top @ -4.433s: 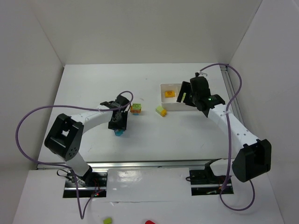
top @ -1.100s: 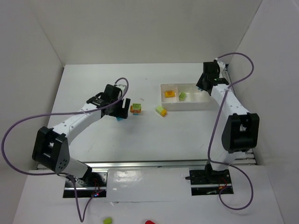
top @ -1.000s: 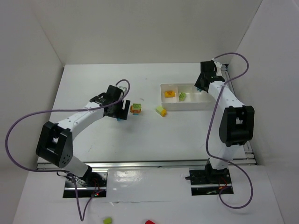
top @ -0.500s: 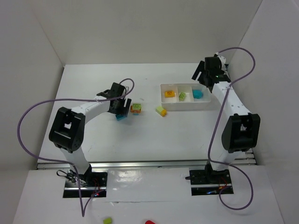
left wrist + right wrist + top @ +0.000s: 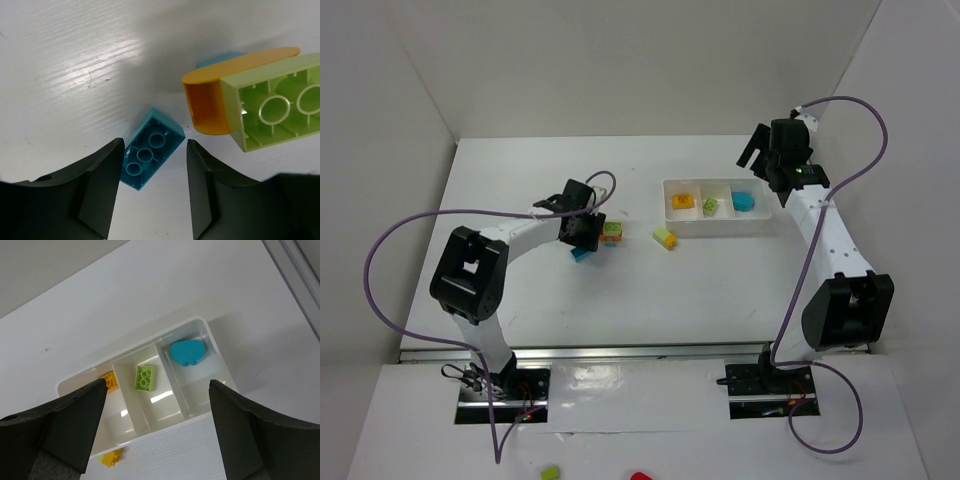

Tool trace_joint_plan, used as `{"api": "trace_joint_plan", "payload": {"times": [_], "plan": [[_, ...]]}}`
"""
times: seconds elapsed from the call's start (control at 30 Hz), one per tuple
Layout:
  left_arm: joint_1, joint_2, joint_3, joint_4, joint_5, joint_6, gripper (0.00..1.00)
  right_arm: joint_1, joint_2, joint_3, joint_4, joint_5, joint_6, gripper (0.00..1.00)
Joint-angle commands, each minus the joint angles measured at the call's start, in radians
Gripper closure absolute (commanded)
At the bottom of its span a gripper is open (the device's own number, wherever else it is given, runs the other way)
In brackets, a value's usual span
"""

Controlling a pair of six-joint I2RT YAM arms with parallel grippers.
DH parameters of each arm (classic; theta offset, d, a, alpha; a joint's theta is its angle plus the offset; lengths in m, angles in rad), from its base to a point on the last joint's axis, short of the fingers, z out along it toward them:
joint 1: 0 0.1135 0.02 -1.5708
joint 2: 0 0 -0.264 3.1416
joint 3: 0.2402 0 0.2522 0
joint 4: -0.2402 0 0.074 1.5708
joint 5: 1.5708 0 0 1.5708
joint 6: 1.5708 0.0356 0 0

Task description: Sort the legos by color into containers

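Note:
A cyan lego (image 5: 151,148) lies tilted, studs down, on the table between the fingers of my left gripper (image 5: 154,165). The jaws stand part open either side of it, with a gap on the right. In the top view this gripper (image 5: 587,238) hovers over the cyan lego (image 5: 581,254), beside an orange and green stack (image 5: 612,232). The white tray (image 5: 720,228) holds an orange lego (image 5: 682,201), a green lego (image 5: 710,207) and a rounded cyan lego (image 5: 744,202), one per compartment. My right gripper (image 5: 157,390) hangs open and empty above the tray (image 5: 165,427).
A yellow and green lego (image 5: 665,238) lies on the table just in front of the tray's left end. A metal rail (image 5: 295,265) runs along the table's right edge. White walls close in the back and both sides.
The right gripper stayed open and the cyan piece now lies in the tray's right compartment; that arm has risen. The left gripper's jaws have opened slightly around the cyan lego.

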Motion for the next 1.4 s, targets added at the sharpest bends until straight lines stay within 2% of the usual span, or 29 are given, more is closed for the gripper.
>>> {"api": "trace_joint_plan", "payload": {"times": [0.0, 0.1, 0.23, 0.27, 0.3, 0.33, 0.37, 0.53, 0.6, 0.63, 0.73, 0.87, 0.9, 0.97, 1.0, 1.1, 1.2, 1.3, 1.37], "plan": [[-0.01, 0.0, -0.019, -0.011, 0.008, -0.029, 0.38, -0.007, -0.022, -0.014, -0.015, -0.012, -0.003, 0.1], [-0.019, 0.0, -0.019, -0.022, -0.003, -0.029, 0.3, -0.007, -0.013, -0.005, -0.015, -0.023, -0.003, 0.1], [-0.019, -0.02, -0.005, -0.045, -0.041, -0.019, 0.05, -0.007, -0.013, -0.005, -0.015, -0.041, -0.003, 0.1], [-0.019, -0.02, -0.005, -0.054, -0.052, -0.009, 0.0, -0.007, -0.022, -0.014, -0.015, -0.041, -0.003, 0.1], [-0.019, -0.009, -0.005, -0.054, -0.052, -0.009, 0.0, -0.007, -0.022, -0.014, -0.015, -0.041, -0.003, 0.1], [-0.019, 0.005, -0.005, -0.054, -0.035, -0.009, 0.03, -0.007, -0.022, -0.023, -0.006, -0.05, -0.003, 0.1], [-0.019, 0.005, -0.005, -0.054, -0.035, -0.009, 0.14, -0.007, -0.031, -0.023, -0.006, -0.05, -0.003, 0.1], [-0.019, 0.026, -0.017, -0.054, -0.006, -0.019, 0.27, -0.007, -0.031, -0.023, -0.006, -0.059, -0.003, 0.1], [-0.028, 0.035, -0.027, -0.054, -0.006, -0.029, 0.35, -0.007, -0.031, -0.023, -0.006, -0.059, -0.003, 0.1], [-0.037, 0.035, -0.027, -0.068, -0.019, -0.029, 0.44, -0.007, -0.031, -0.023, -0.006, -0.059, -0.003, 0.1], [-0.038, 0.002, -0.037, -0.08, -0.02, -0.029, 0.5, -0.007, -0.031, -0.014, -0.016, -0.092, -0.014, 0.1], [-0.038, -0.07, -0.037, -0.155, 0.011, -0.019, 0.72, -0.007, -0.031, 0.02, -0.049, -0.281, -0.065, 0.1], [-0.038, -0.095, -0.037, -0.17, 0.046, -0.019, 0.8, -0.007, -0.031, 0.02, -0.049, -0.396, -0.083, 0.1], [-0.038, -0.184, -0.037, -0.199, 0.089, -0.009, 0.86, -0.007, -0.022, 0.011, -0.073, -0.536, -0.092, 0.1], [-0.038, -0.216, -0.037, -0.212, 0.115, 0.0, 0.87, -0.007, -0.022, -0.012, -0.073, -0.684, -0.083, 0.1], [-0.038, -0.358, -0.037, -0.204, 0.311, 0.026, 1.0, 0.072, -0.066, -0.189, 0.063, -0.867, 0.024, 0.1], [-0.047, -0.402, -0.016, -0.175, 0.413, 0.042, 1.0, 0.194, -0.076, -0.248, 0.118, -0.92, 0.082, 0.1], [-0.056, -0.402, 0.028, -0.144, 0.505, 0.042, 1.0, 0.261, -0.061, -0.261, 0.163, -0.935, 0.154, 0.08], [-0.07, -0.377, 0.064, -0.131, 0.531, 0.042, 1.0, 0.283, -0.061, -0.273, 0.27, -0.958, 0.235, 0.08]]}}
